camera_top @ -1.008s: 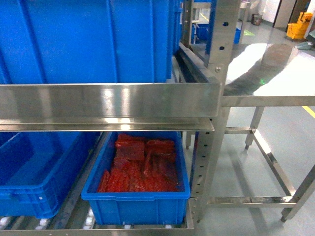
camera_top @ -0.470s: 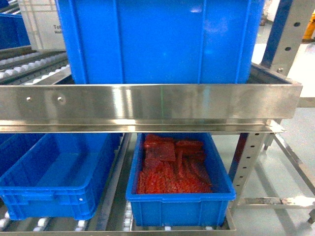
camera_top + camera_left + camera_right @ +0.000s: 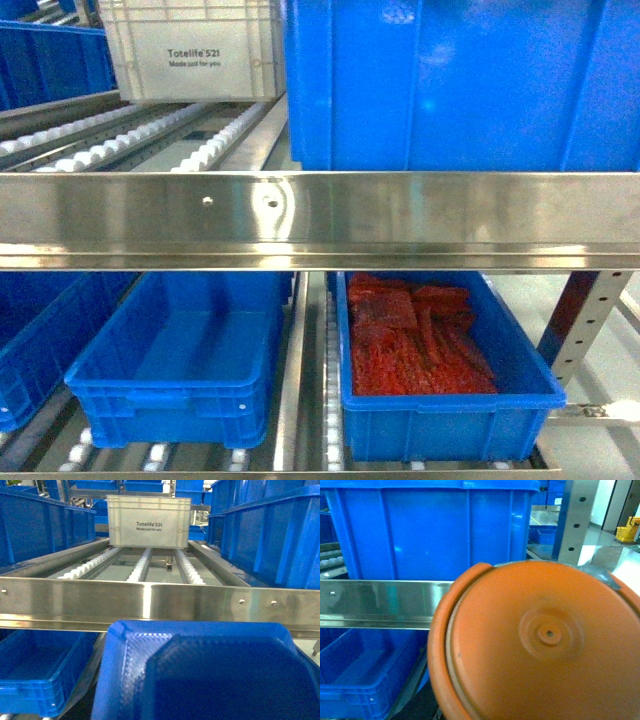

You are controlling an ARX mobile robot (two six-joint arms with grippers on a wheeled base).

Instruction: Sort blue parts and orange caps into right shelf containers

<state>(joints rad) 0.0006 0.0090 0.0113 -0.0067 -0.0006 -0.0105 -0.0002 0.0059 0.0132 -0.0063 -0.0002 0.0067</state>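
From the head camera a steel shelf rail [image 3: 320,215] runs across the middle; above it, at 1 o'clock, stands a large blue crate [image 3: 460,85], and at 11 o'clock a white tote [image 3: 190,50] sits on the roller lanes [image 3: 150,140]. Below the rail, at 5 o'clock, a blue crate [image 3: 450,420] holds a heap of orange-red pieces [image 3: 415,335] — too blurred to tell one from another; just beside it at 7 o'clock stands a second blue crate [image 3: 170,390], its smooth inside bare. Neither gripper shows in this view.

The left wrist camera is filled from 6 o'clock by a blue part [image 3: 200,672] with a textured, angled face, close against the lens; no fingers are visible, so whether the left gripper is wide, narrow or holding it cannot be told. Beyond it lie the rail [image 3: 160,605] and the white tote [image 3: 149,521] at 12 o'clock.

The right wrist camera shows an orange cap [image 3: 540,640] — round, with a small centre dimple — covering the view from 3 to 6 o'clock; the right gripper's state likewise cannot be told.
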